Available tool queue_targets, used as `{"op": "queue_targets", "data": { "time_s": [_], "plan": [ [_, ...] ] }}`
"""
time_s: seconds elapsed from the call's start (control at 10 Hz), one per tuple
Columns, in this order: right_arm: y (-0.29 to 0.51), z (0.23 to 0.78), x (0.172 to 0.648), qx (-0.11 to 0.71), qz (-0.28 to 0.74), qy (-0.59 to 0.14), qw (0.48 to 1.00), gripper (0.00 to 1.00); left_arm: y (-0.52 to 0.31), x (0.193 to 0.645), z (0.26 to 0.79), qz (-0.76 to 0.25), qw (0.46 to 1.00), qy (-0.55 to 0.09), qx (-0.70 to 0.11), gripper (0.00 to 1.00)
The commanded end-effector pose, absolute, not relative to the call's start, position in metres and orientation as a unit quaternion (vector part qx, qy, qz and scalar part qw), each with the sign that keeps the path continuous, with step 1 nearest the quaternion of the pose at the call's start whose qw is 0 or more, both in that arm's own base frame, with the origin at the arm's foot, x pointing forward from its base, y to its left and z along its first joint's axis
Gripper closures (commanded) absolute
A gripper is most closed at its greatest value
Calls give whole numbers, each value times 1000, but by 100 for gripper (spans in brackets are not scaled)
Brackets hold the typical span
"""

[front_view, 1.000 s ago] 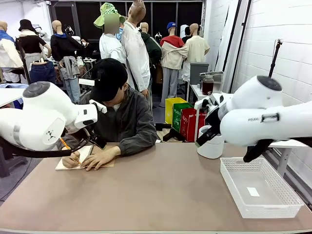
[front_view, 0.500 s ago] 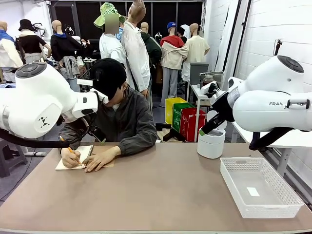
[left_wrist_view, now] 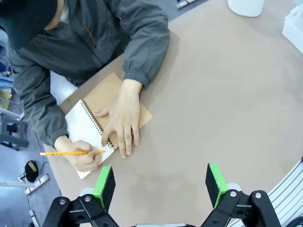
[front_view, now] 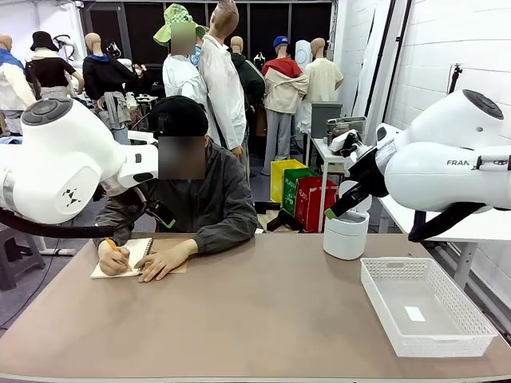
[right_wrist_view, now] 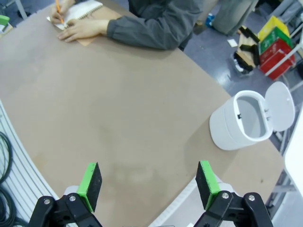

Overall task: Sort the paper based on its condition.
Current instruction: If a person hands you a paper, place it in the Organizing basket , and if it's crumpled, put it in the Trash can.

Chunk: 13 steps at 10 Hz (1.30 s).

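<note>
From the front: across the surface [front_view: 263, 319] a person pencils on the paper [front_view: 140, 249], the open page of a spiral notebook [front_view: 149, 243]. A white basket [front_view: 427, 307] sits well to the notebook's right.

Left wrist: the left tool [left_wrist_view: 159, 175] hangs spread and empty near the notebook.

Right wrist: the right tool [right_wrist_view: 149, 179] gapes, empty, well apart from the notebook, nearer an open bin [right_wrist_view: 239, 125].

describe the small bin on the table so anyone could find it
Start at the brown table and follow its far edge to the robot's right side, just beyond the white mesh basket. The bin is the round white tub with its flip lid standing open, unlike the low rectangular basket.
</note>
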State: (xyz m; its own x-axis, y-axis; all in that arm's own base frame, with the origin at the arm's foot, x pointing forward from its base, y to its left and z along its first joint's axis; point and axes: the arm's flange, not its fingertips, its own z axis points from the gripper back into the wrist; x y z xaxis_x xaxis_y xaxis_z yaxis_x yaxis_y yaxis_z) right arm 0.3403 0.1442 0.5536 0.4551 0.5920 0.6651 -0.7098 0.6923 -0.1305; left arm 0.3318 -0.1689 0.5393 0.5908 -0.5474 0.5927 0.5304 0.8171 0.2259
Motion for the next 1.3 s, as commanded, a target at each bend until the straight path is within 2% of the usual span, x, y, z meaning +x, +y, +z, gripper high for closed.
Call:
{"op": "queue_targets", "data": {
  "time_s": [0.0, 0.3, 1.2],
  "plan": [
    [139, 556, 343, 110, 400, -377, 828, 0, -164, 325, 537, -291, 888, -356, 4, 0],
    [138, 555, 342, 129, 406, -386, 819, 0, -157, 318, 537, -310, 878, -364, -36, 0],
    [143, 561, 341, 113, 398, -379, 828, 0, -166, 331, 552, -299, 884, -358, -18, 0]
  ]
}}
